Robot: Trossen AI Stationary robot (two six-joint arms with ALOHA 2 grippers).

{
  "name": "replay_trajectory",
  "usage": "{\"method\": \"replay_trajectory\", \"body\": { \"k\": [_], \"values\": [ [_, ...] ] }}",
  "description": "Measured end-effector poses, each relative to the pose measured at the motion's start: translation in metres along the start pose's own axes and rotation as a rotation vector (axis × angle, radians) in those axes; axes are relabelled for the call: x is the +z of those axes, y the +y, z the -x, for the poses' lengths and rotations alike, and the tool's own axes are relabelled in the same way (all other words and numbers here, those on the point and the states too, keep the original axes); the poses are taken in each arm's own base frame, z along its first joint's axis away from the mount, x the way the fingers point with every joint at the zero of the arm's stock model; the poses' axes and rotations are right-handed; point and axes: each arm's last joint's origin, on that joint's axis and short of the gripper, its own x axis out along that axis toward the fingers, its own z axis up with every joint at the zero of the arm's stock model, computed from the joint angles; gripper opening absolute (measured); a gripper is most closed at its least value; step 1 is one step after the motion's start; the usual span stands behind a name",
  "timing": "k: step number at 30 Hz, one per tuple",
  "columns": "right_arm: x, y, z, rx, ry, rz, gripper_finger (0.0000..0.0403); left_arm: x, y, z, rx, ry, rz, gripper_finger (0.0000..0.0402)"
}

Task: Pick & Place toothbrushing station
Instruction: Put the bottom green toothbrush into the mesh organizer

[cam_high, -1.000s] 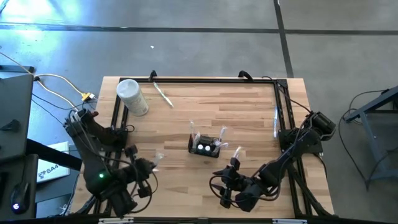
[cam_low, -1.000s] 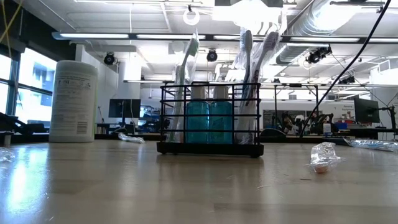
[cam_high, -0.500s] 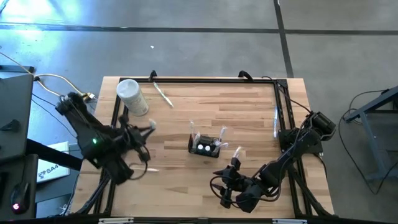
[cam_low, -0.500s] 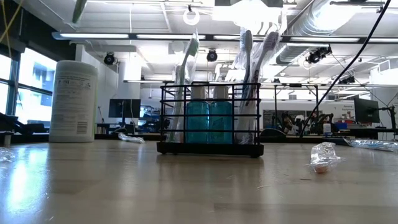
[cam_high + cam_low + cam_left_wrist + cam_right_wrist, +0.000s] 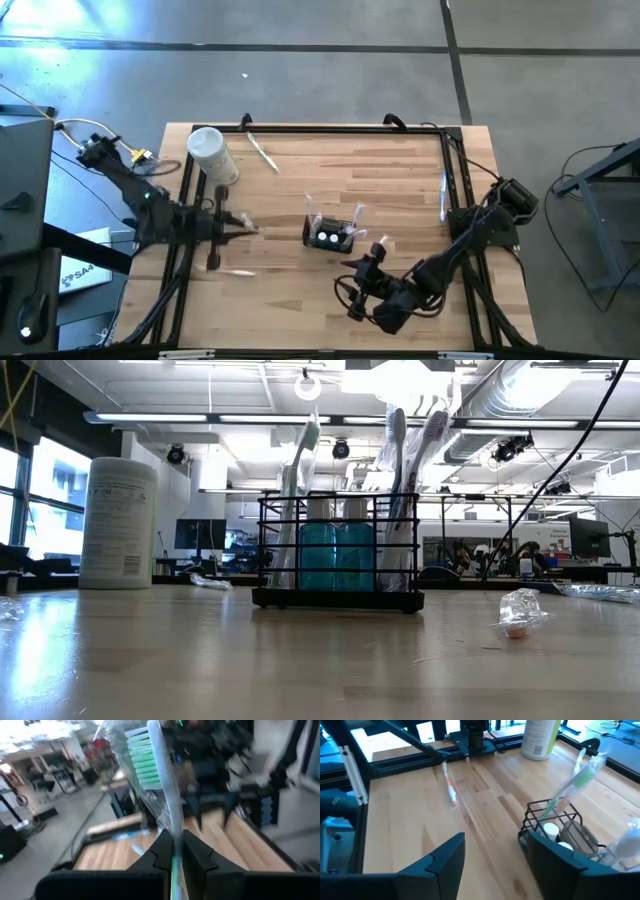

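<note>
Standing mid-table – toothbrushing station, left hand pinching wrapped toothbrush, right hand agape – workshop behind.

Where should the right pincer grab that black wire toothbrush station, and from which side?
Take the toothbrushing station by a bare stretch of its top wire rim, coming straight down. It stands upright, and wrapped brushes and bottles fill the inside. The open right pincer is nearest.
</note>
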Motion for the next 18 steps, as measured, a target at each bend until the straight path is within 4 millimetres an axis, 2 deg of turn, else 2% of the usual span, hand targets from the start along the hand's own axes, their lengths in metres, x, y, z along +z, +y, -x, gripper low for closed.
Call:
{"method": "replay_trajectory", "body": {
  "k": [3,7,10,13,18],
  "values": [
    [0.002,-0.002,-0.003,-0.009,0.0,-0.005,0.0203,-0.016,0.016,-0.004,0.004,-0.032,0.018,0.0013],
    [0.003,-0.004,-0.005,-0.026,-0.011,0.011,0.0203,-0.039,0.035,-0.02,-0.045,-0.057,0.047,0.0013],
    [0.003,-0.004,-0.005,-0.045,-0.026,0.019,0.0203,-0.052,0.052,-0.036,-0.067,-0.104,0.083,0.0013],
    [0.003,-0.005,-0.005,-0.052,-0.028,0.029,0.0203,-0.073,0.068,-0.052,-0.07,-0.041,0.13,0.0013],
    [0.002,-0.005,-0.004,-0.056,-0.021,0.043,0.0203,-0.089,0.088,-0.078,-0.109,-0.067,0.152,0.0013]
  ]
}}
